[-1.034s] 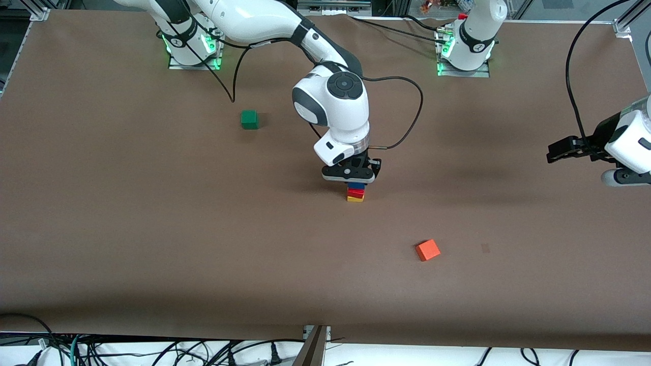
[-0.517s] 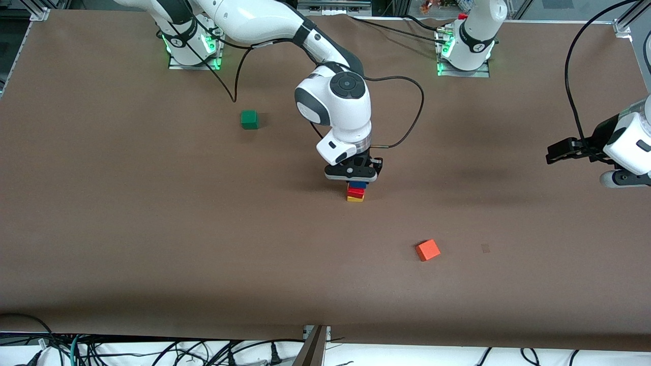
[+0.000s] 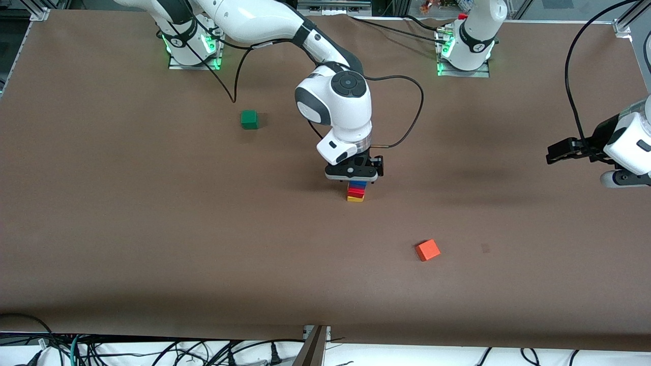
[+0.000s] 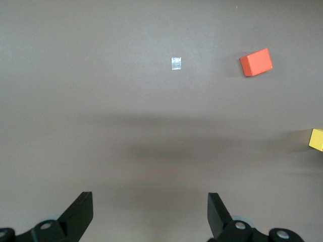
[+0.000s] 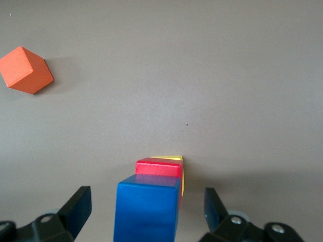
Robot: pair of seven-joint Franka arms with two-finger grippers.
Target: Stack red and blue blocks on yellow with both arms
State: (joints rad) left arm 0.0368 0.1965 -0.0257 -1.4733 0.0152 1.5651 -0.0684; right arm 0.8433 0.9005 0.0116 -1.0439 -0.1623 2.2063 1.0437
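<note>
Three small matte cubes stand stacked mid-table: bright blue cube (image 5: 147,205) on deep red cube (image 5: 159,167) on yellow cube (image 3: 355,199). The right gripper (image 5: 144,212) sits straight over them, fingers spread at nine and three o'clock, gripping nothing. The left gripper (image 4: 150,217) waits open over the left arm's end.

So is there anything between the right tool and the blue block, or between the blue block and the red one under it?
Nothing visible. The right tool is open, a finger on each side of the blue block, which sits on the red block over the yellow block. The left tool waits apart, open.
</note>
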